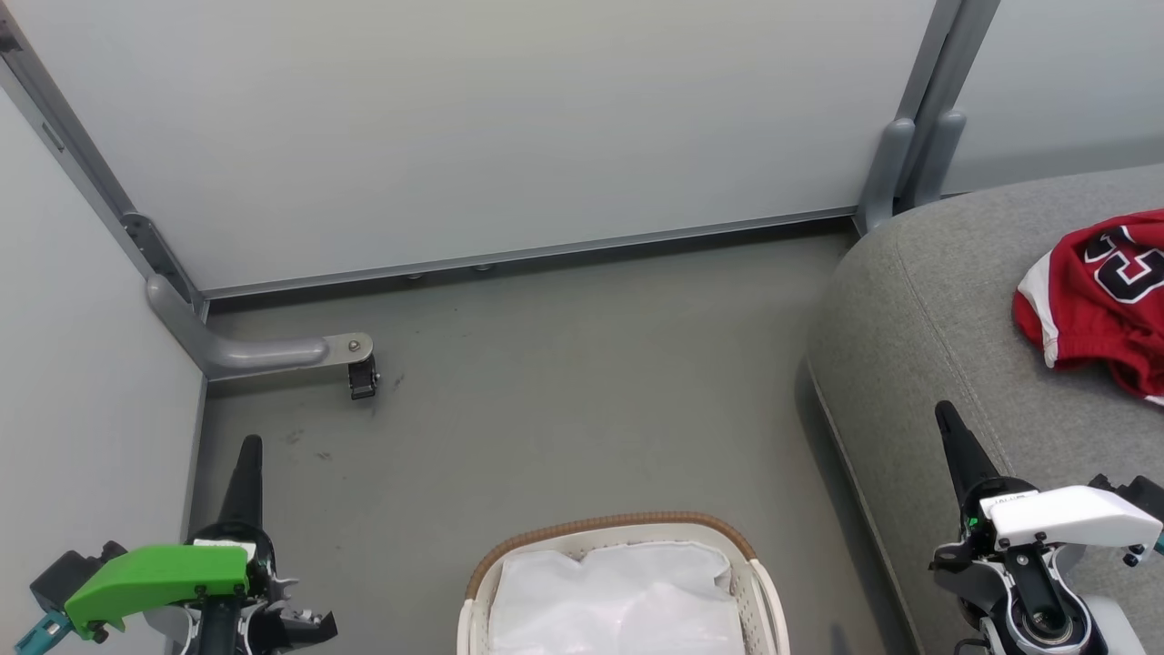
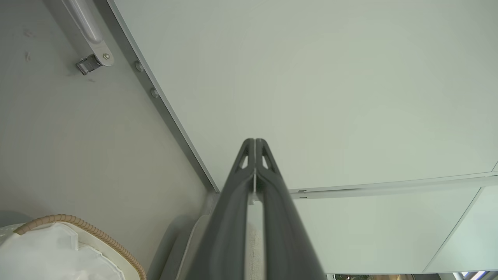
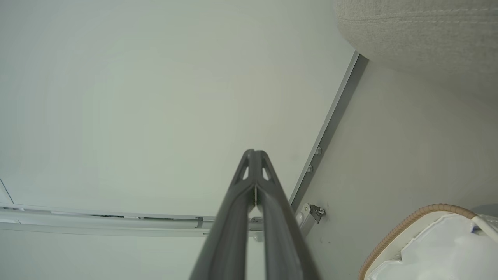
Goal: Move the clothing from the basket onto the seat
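The red clothing [image 1: 1105, 300], with its black-and-white number and white trim showing, lies bunched on the grey seat [image 1: 928, 309] at the right edge of the head view. The basket [image 1: 618, 529] stands at the bottom centre, with just the white cloth lining [image 1: 618, 596] showing inside. Its woven rim also appears in the left wrist view [image 2: 85, 227] and the right wrist view [image 3: 404, 225]. My left gripper [image 1: 249, 446] is shut and empty at the lower left, over the floor. My right gripper [image 1: 946, 414] is shut and empty beside the seat's edge, below the clothing.
Pale partition walls [image 1: 473, 118] close off the far side and the left, with a grey metal foot bracket [image 1: 273, 350] on the floor at the left corner. Grey posts [image 1: 909, 155] stand behind the seat. Bare grey floor [image 1: 582, 382] lies between the basket and the wall.
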Robot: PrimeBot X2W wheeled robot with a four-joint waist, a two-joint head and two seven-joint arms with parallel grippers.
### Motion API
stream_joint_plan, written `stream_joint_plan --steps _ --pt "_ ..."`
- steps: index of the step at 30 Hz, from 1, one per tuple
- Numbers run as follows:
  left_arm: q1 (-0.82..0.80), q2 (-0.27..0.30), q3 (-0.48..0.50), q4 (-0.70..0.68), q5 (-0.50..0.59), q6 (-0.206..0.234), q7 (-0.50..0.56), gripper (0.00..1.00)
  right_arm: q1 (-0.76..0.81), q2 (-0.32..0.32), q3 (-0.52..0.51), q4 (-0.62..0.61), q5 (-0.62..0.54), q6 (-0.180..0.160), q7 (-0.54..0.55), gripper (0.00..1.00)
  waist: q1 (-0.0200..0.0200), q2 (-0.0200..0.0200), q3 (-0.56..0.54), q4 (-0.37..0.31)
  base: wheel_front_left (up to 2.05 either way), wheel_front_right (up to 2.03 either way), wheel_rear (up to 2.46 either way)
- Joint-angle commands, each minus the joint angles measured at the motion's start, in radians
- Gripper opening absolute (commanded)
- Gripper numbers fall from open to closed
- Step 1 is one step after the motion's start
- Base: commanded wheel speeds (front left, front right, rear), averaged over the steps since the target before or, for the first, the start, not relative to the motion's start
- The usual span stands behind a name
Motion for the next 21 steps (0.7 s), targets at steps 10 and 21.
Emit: stream_joint_plan --steps 10,21 --pt "-0.020 0.007 0.013 -0.012 -0.082 -0.003 0.024 0.00 0.019 -0.006 -0.015 -0.018 0.086 0.000 0.025 0.00 0.0000 0.0000 -0.006 -0.002 0.00 0.00 0.00" --pt "-0.022 0.006 0.022 -0.015 -0.150 -0.003 0.044 0.00 0.026 -0.006 -0.024 -0.027 0.160 0.000 0.045 0.00 0.0000 0.0000 -0.013 -0.003 0.00 0.00 0.00"
